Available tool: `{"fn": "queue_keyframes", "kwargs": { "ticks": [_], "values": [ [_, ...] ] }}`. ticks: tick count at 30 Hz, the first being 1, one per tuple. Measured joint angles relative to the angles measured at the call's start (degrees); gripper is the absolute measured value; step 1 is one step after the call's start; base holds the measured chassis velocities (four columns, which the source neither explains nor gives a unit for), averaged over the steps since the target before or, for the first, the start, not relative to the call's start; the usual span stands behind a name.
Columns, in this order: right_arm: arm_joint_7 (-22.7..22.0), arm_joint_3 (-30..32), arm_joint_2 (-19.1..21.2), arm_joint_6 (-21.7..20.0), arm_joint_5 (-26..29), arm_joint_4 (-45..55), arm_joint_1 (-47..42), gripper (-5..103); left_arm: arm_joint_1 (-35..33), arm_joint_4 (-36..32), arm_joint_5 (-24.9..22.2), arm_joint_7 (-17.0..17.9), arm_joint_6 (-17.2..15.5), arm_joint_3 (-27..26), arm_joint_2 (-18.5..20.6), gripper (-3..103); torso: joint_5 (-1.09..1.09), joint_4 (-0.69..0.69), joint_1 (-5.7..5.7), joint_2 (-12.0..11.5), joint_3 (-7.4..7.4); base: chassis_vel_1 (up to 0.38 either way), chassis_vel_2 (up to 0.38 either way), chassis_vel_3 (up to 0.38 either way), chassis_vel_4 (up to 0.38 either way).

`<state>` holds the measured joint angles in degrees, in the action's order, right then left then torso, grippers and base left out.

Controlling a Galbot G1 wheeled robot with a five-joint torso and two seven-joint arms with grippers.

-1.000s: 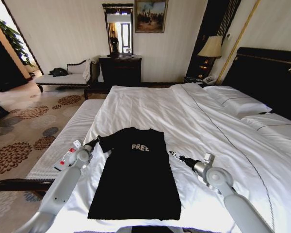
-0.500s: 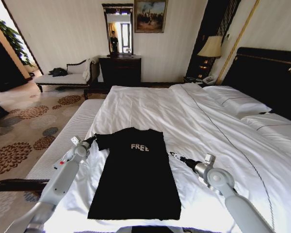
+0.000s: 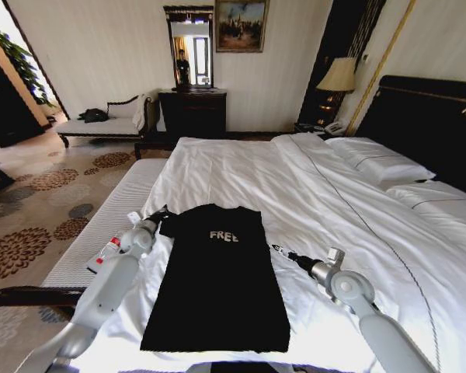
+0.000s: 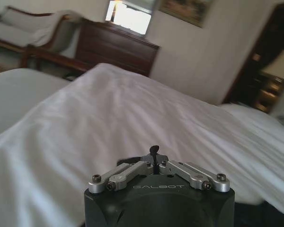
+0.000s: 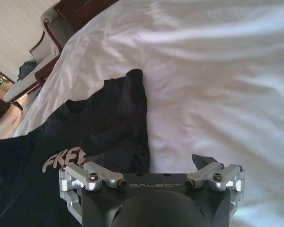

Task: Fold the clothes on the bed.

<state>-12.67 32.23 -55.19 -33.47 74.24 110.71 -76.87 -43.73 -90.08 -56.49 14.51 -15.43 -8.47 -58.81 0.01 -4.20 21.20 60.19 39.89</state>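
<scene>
Shirt: the black T-shirt [image 3: 217,272] lies flat on the white bed [image 3: 326,210], near the foot edge, on the left half, chest with white letters facing up.
Left gripper: the left gripper [image 3: 161,214] is at the shirt's left sleeve; its fingers are pressed together, and it seems they pinch the sleeve edge, but I cannot see cloth between them for sure.
Right gripper: the right gripper [image 3: 277,249] rests low over the sheet, just beside the shirt's right side, with fingers spread and holding nothing.
Handling: the shirt is probably light, soft and limp, so it will sag and wrinkle when lifted.
Where to hold: I think the best places are the sleeve ends or shoulder corners.
</scene>
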Motion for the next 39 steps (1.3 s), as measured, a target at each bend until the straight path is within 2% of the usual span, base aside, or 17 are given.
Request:
{"fn": "queue_keyframes", "kwargs": {
  "ticks": [2, 8, 21, 27, 34, 39],
  "values": [
    [0.1, 0.2, 0.0, 0.0, 0.0, 0.0, -0.2, 100, 0.0, -0.6, 0.4, 0.1, -0.1, 0.8, 0.2, 0, 0.0, 0.0, 0.0, 0.0, 0.0, 0.0, 0.0, 0.0, 0.0],
    [0.5, 1.2, 0.2, 0.2, -0.1, 0.5, -0.8, 100, 0.3, -3.9, 1.1, 1.3, -1.0, 7.8, 1.8, 0, 0.0, 0.0, 0.0, 0.0, 0.0, 0.0, 0.0, 0.0, 0.0],
    [1.1, 3.4, 0.6, 0.6, 0.1, 1.2, -2.0, 100, 2.1, -6.3, 3.7, 0.8, -1.4, 20.1, 4.4, 0, -0.01, 0.0, 0.0, 0.0, 0.0, 0.0, 0.0, 0.0, 0.0],
    [1.1, 3.4, 0.7, 0.6, 0.2, 1.2, -1.9, 100, 1.2, -6.8, 5.5, -0.3, -1.3, 22.9, 5.4, 0, -0.01, 0.0, 0.0, 0.0, 0.0, 0.0, 0.0, 0.0, 0.0],
    [1.1, 3.3, 0.7, 0.7, 0.2, 1.0, -1.8, 100, -0.4, -4.7, 7.1, -0.8, -0.8, 23.1, 5.4, 0, 0.0, 0.01, 0.0, 0.0, 0.0, 0.0, 0.0, 0.0, 0.0],
    [1.2, 2.9, 0.5, 0.8, 0.0, 0.8, -1.8, 100, -0.3, -2.4, 7.8, 1.1, -0.5, 22.9, 2.2, 0, -0.01, 0.0, 0.0, 0.0, 0.0, 0.0, 0.0, 0.0, 0.0]
  ]
}}
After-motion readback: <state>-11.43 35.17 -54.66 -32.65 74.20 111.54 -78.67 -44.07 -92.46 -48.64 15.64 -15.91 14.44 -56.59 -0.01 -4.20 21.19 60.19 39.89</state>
